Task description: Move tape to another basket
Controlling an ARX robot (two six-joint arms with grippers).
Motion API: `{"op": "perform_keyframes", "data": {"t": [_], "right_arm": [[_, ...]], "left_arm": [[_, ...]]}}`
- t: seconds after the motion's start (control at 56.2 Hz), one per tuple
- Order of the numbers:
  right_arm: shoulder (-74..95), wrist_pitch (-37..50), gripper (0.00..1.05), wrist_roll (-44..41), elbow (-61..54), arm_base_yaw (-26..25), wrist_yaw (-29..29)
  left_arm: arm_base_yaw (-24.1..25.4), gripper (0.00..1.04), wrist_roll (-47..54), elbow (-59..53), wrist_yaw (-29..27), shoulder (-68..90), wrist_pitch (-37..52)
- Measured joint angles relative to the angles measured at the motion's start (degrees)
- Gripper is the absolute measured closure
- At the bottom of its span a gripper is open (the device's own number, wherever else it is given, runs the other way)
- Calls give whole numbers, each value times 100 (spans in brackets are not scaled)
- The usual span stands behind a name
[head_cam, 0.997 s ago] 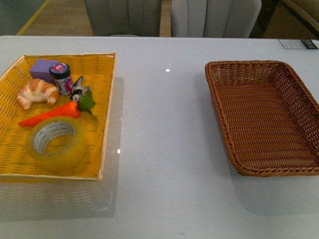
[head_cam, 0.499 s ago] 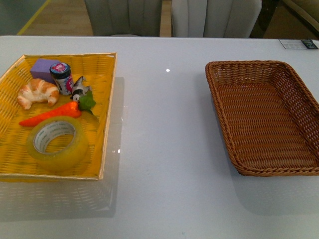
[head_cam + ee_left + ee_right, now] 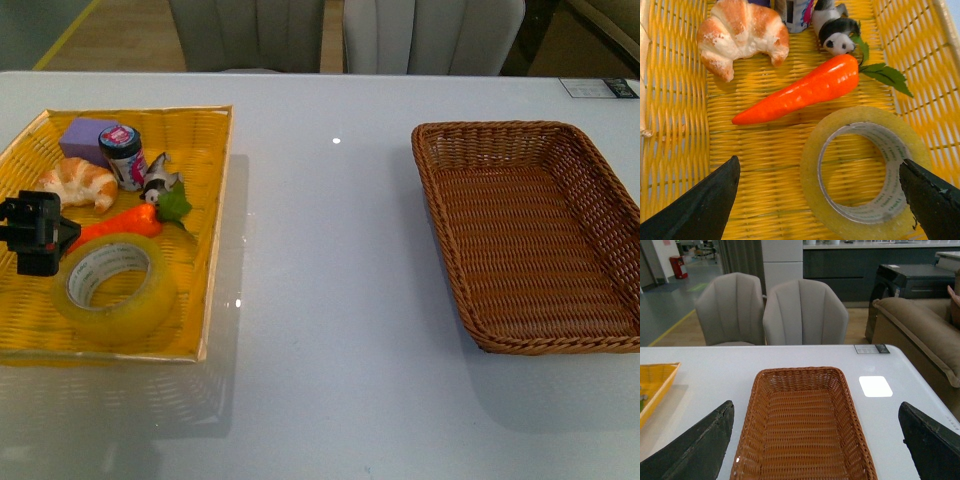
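Observation:
The tape (image 3: 113,288), a yellowish roll with a white core printed in green, lies flat in the near part of the yellow woven basket (image 3: 215,215). My left gripper (image 3: 38,235) has come in at the left edge, open, above the basket just left of the roll. In the left wrist view the tape (image 3: 866,172) lies between and ahead of my open gripper (image 3: 821,186), untouched. The dark brown wicker basket (image 3: 530,232) stands at the right, with nothing in it. My right gripper (image 3: 817,440) is open, held back on the near side of the brown basket (image 3: 800,430); it is out of the front view.
In the yellow basket with the tape lie an orange toy carrot (image 3: 105,228), a croissant (image 3: 80,182), a small jar (image 3: 124,156), a purple block (image 3: 88,135) and a panda figure (image 3: 160,183). Two grey chairs (image 3: 770,310) stand behind the white table (image 3: 330,250).
My left gripper has come into the front view at the left edge, over the yellow basket beside the tape. The objects and both baskets have not moved.

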Motion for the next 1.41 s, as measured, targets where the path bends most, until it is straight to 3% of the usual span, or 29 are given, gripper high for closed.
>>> {"op": "perform_keyframes", "data": {"t": [0.516,1.033,1.407], "right_arm": [[0,0,9,0,-2,0,0],[0,0,9,0,0,0,0],[0,0,9,0,0,0,2]], "left_arm": [[-129,9,317,835,-365,1587,-317],[-85,87,-140,780,-326,1204,-444],[-85,90,-787,426,262,-841,-874]]}}
